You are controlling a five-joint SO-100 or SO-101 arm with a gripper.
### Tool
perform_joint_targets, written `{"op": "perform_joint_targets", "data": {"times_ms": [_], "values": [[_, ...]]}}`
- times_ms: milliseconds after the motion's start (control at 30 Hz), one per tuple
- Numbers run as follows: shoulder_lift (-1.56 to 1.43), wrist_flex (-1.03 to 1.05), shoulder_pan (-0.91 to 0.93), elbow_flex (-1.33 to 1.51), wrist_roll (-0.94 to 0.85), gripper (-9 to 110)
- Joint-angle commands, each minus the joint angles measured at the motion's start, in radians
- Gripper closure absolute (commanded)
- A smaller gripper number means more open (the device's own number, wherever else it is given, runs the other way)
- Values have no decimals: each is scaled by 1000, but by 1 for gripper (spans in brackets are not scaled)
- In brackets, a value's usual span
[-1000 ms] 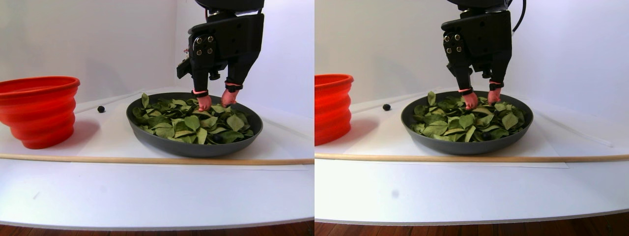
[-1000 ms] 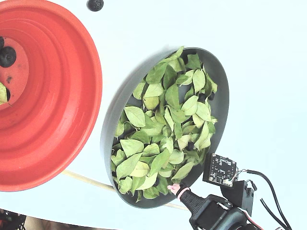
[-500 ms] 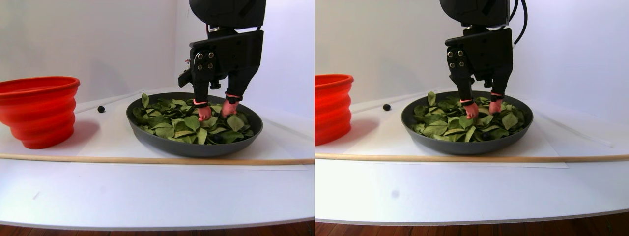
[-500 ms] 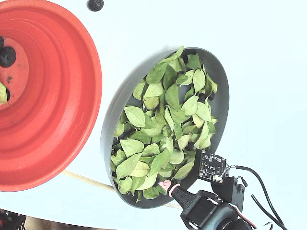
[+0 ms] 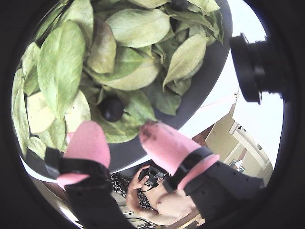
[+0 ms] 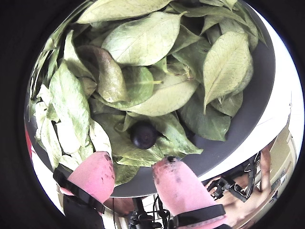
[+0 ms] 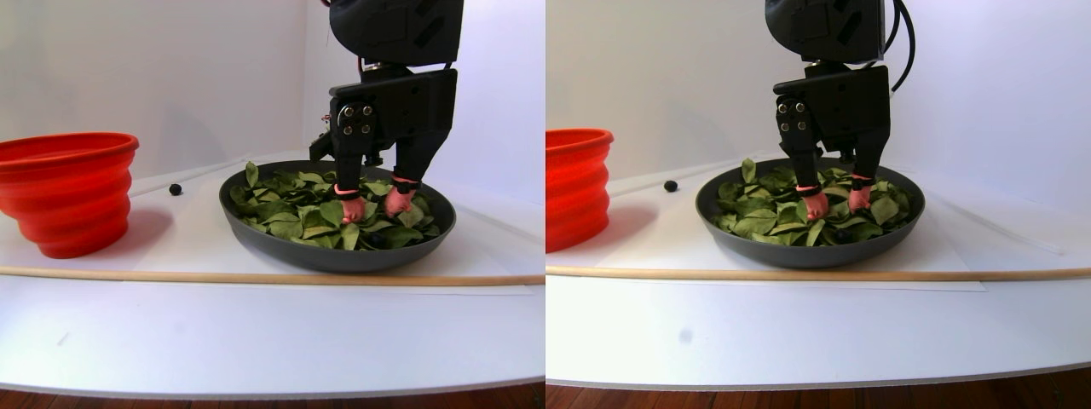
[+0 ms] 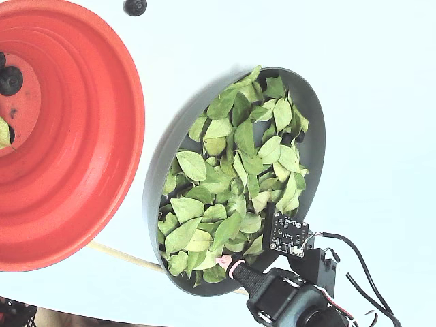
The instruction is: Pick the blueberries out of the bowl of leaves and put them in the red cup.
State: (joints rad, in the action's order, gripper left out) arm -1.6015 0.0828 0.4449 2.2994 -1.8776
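The dark grey bowl [image 7: 337,257] is filled with green leaves [image 6: 143,40]. One blueberry [image 5: 113,109] lies on the leaves just ahead of my gripper [image 5: 121,131] and also shows in the other wrist view [image 6: 144,134]. A second berry [image 5: 178,4] sits at the far side. My gripper [image 7: 375,206] is open and empty. Its pink fingertips [image 6: 95,174] are down at the leaves near the bowl's rim, one on each side of the berry's line. The red cup [image 8: 75,136] stands beside the bowl and holds several berries [image 8: 10,80] and a leaf.
A loose blueberry [image 7: 176,189] lies on the white table behind the cup and bowl, and it also shows in the fixed view [image 8: 134,7]. A thin wooden strip [image 7: 256,277] runs along the table in front of both vessels. The arm's cables [image 8: 361,272] trail off beside the bowl.
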Motion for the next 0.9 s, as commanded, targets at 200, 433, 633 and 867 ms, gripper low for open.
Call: {"op": "perform_joint_targets", "data": {"times_ms": [200,433,633,867], "values": [[28,-32,40,-46,-12,86],[75,-51,44,-72,-15,86],[106,-58,41,-89,-11,85],[152,-75,34,-115,-3,85]]}}
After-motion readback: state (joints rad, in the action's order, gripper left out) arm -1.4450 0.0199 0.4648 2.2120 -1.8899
